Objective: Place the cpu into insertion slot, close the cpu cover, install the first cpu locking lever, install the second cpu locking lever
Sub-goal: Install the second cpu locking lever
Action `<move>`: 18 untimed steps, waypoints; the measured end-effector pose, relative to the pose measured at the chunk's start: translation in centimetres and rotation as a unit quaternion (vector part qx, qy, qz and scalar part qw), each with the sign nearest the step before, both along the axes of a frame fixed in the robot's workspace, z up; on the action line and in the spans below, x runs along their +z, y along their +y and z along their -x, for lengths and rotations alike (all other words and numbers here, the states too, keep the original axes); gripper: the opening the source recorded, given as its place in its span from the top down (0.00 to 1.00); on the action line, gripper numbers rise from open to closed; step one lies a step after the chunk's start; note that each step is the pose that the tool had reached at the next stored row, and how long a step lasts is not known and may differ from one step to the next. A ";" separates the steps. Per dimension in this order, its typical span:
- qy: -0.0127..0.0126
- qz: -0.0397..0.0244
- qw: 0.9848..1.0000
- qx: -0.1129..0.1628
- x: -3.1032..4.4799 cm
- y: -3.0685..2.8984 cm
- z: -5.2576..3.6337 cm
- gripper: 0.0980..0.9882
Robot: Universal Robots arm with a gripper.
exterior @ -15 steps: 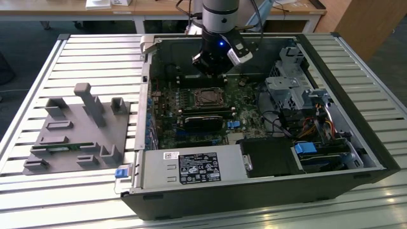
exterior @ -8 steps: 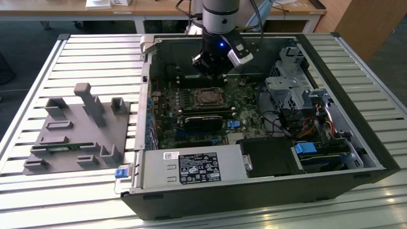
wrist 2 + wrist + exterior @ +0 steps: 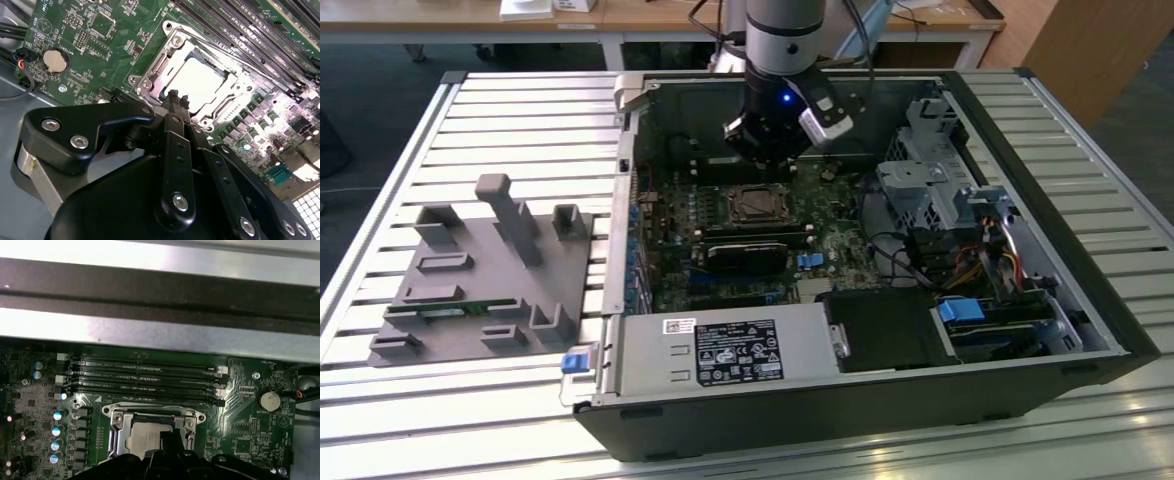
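- Silvery metal, the cpu (image 3: 197, 82) lies flat in the insertion slot (image 3: 150, 75), with the cpu cover (image 3: 227, 92) framing it; both wrist views show this.
- My gripper (image 3: 177, 96) hovers just above the socket's edge, fingertips pressed together, pinching nothing.
- I judge the chip light, rigid and fragile, best held by its edges.
- I judge the thin cover stiff but springy, best pushed on its frame.
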State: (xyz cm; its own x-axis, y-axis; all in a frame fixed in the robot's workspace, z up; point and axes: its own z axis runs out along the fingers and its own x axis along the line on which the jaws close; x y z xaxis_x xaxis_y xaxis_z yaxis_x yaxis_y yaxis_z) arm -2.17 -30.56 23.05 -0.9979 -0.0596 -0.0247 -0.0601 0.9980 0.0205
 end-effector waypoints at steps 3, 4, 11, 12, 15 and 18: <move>0.000 0.000 1.000 0.000 0.28 -0.02 -0.01 0.99; 0.000 0.000 1.000 0.000 0.46 -0.02 -0.01 0.99; 0.000 0.000 1.000 0.000 0.86 -0.60 -0.01 0.99; 0.000 0.000 1.000 0.000 0.86 -0.81 -0.01 0.99; 0.000 0.000 1.000 0.000 0.86 -1.38 -0.01 0.99; 0.000 0.000 1.000 0.000 0.85 -1.88 -0.01 0.99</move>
State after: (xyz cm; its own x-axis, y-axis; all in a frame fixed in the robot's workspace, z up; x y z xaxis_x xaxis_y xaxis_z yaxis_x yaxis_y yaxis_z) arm -2.17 -32.44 23.90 -0.9979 -0.0598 -0.0248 -0.0603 0.9980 0.0206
